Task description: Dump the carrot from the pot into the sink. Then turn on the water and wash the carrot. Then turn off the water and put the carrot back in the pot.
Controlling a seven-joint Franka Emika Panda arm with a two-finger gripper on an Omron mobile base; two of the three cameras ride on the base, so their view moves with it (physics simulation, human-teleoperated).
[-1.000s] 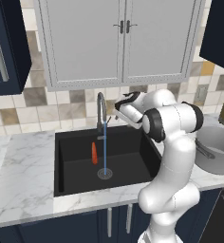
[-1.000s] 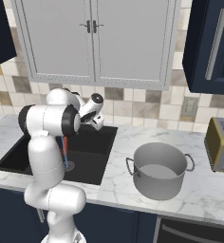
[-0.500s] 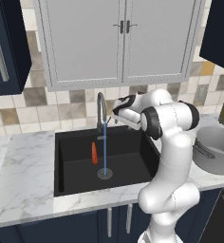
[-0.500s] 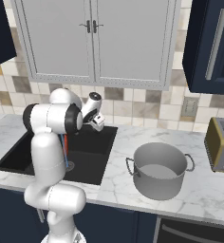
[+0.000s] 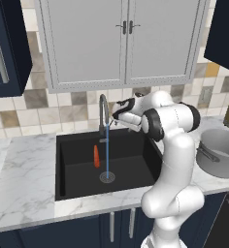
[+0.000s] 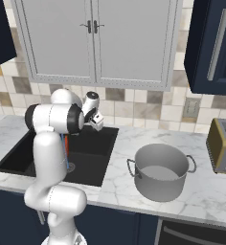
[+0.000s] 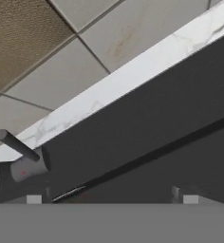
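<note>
Water (image 5: 106, 157) is running: 1 thin blue stream drops from the faucet (image 5: 103, 112) spout straight onto the round drain (image 5: 106, 177) of the sink (image 5: 75, 181).

Carrot (image 5: 96, 156) is in the sink, just left of the stream, near the back wall of the basin, lying with its taper toward that wall. Not touching the stream as far as the left base view shows.

Gripper (image 5: 117, 116) sits right beside the faucet, above the back rim of the sink, pointing left toward the faucet neck. Fingers are spread wide and released, nothing between them. In the hand view the 2 fingertips (image 7: 34, 199) poke up at the bottom edge, far apart, with the faucet's lever handle (image 7: 16, 145) and its grey body off to the left (outside the gap, not gripped).

Pot (image 6: 162, 171) stands upright on the marble counter (image 6: 119, 186) to the right of the sink, well apart from the carrot. Its inside looks bare from the right base view. 2 small loop handles visible.

Toaster (image 6: 222, 145) at the far right on the counter, apart from the pot. Cabinet doors (image 5: 126, 41) above the tiled backsplash are closed.
</note>
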